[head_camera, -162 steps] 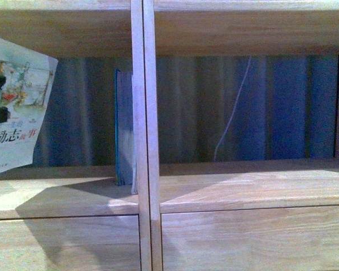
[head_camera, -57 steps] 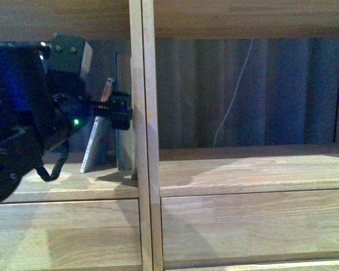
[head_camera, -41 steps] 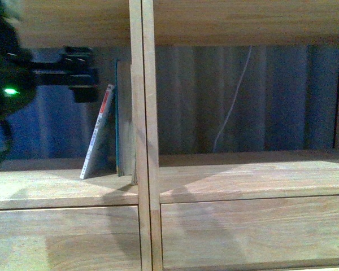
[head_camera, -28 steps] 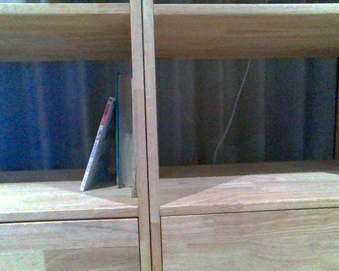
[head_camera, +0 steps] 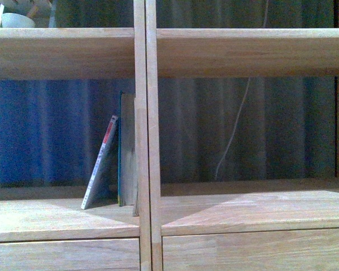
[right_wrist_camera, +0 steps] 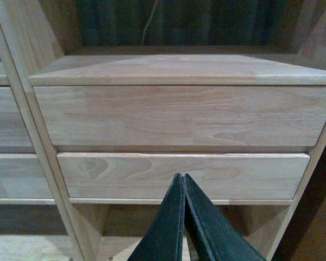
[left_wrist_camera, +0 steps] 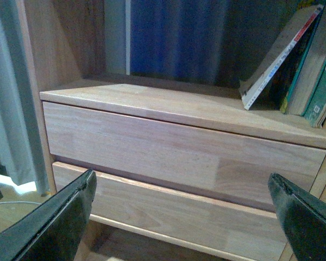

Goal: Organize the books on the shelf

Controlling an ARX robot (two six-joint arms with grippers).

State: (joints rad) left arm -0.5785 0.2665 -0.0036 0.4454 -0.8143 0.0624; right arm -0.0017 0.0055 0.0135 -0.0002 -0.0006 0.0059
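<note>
Light-wood shelf (head_camera: 62, 217) carried the thin paperback (head_camera: 100, 164) tilted against the upright teal book (head_camera: 126, 149); left gripper (left_wrist_camera: 182, 209) jaws stood apart, right gripper (right_wrist_camera: 183, 187) jaws together.

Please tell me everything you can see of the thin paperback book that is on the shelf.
The thin paperback stands on its lower edge in the left compartment of the light-wood shelf, left of the central divider. It tilts to the right, its top resting against the upright teal book. Its narrow spine is white with red near the top. In the left wrist view its pale cover shows. No gripper touches it.
</note>
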